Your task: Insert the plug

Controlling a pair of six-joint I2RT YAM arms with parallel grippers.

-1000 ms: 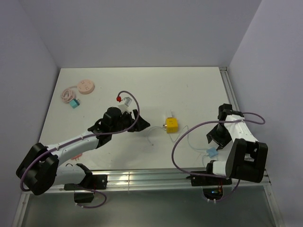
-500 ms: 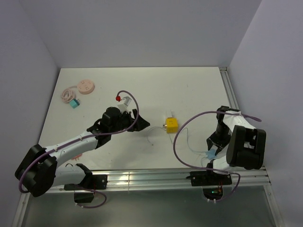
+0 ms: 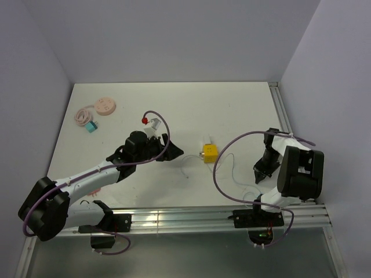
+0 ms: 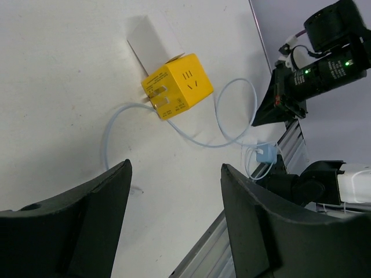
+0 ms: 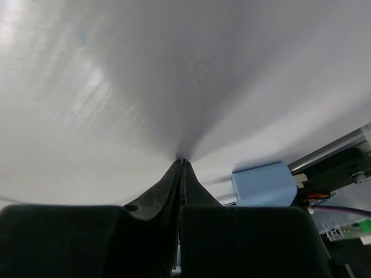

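Claw on right arm clenched, two black fingers pressed flat together with nothing between them, tips pointing down and meeting the white desk. Small light-blue plastic plug lies just beside those fingers on one side, outside the grip; cannot tell if it touches the finger. Plug sits at the near edge of the desk close to the metal rail. Thin white cable runs from the plug in a loop across the desk toward the yellow plastic cube adapter, then curls round to a loose end on the bare desk. Adapter sits about mid-desk between the two arms, two metal prongs showing on one face and slot marks on another, with a white box touching its far side. Plug and adapter well apart, plug not inserted.

Left claw released, black fingers spread wide, holding nothing, hovering above the desk to the left of the adapter and aimed toward it; adapter and cable loop visible through the gap.

Far-left corner of the desk: pink round disc with a coiled pale cord beside it, and a small teal block just near them, well away from both claws.
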